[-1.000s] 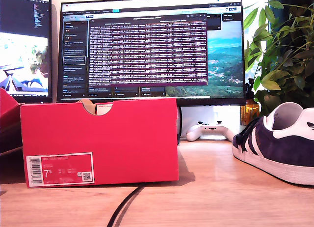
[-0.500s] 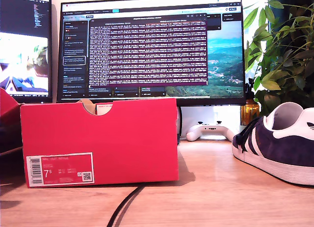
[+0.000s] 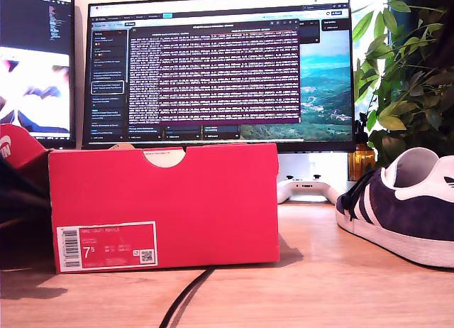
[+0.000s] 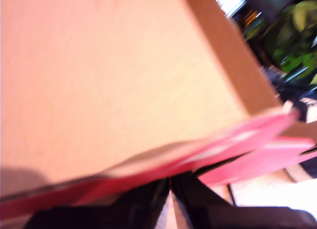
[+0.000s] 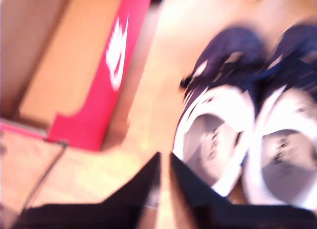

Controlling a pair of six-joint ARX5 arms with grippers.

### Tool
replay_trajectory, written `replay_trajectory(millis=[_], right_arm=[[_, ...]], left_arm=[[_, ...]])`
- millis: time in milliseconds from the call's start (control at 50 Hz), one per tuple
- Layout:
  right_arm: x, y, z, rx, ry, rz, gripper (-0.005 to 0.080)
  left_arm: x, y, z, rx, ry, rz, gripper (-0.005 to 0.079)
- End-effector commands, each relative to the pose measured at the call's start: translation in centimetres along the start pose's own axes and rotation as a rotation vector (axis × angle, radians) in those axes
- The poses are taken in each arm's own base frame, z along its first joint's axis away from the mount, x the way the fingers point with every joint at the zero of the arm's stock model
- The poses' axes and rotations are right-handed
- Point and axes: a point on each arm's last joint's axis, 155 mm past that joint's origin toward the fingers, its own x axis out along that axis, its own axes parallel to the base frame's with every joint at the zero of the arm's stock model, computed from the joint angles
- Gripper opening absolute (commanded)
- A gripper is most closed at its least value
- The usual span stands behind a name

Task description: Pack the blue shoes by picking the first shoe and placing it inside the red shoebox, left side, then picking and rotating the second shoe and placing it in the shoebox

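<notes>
The red shoebox [image 3: 164, 207] is standing on the wooden desk [image 3: 319, 285], toward the exterior view's left, its notched wall and white size label [image 3: 106, 247] facing the camera. It is sitting further toward that view's right than a second ago. From the first wrist view the box interior [image 4: 109, 80] is showing bare cardboard, with no shoe lying in the part that is visible; the picture is blurring. My first gripper [image 4: 171, 199] is hanging just at the box's red rim, its jaws nearly together with only a thin slit between them and nothing caught in it.

The blue shoes [image 5: 247, 120] are sitting side by side on the desk outside the box, openings up; one shoe [image 3: 401, 207] is showing at the exterior view's right, well apart from the box. My second gripper [image 5: 163, 184] is hovering over the desk near the shoes, jaws likewise almost closed and holding nothing.
</notes>
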Motion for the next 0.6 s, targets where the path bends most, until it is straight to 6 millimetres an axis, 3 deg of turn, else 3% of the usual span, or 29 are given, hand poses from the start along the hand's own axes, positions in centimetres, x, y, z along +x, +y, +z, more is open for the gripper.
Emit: replay_trajectory(millis=[0,180,420,580], right_arm=[[1.0,-0.1,0.0,-0.005,0.033,-0.010,0.0290],[3.7,-0.3,-0.2,-0.022,0.126,-0.030,0.0408],[6.4,-1.0,0.0,-0.015,0.211,-0.056,0.0435],[7.6,-2.4,-3.2,0.011,0.363,-0.108,0.0527]], left_arm=[[-0.2,0.2,-0.7,-0.004,0.012,0.000,-0.0021],[-0.2,0.1,-0.5,-0.001,0.005,0.000,-0.0021],[-0.2,0.3,-0.4,0.004,-0.005,0.011,-0.0021],[-0.2,0.4,-0.3,0.007,-0.009,0.017,-0.0021]])
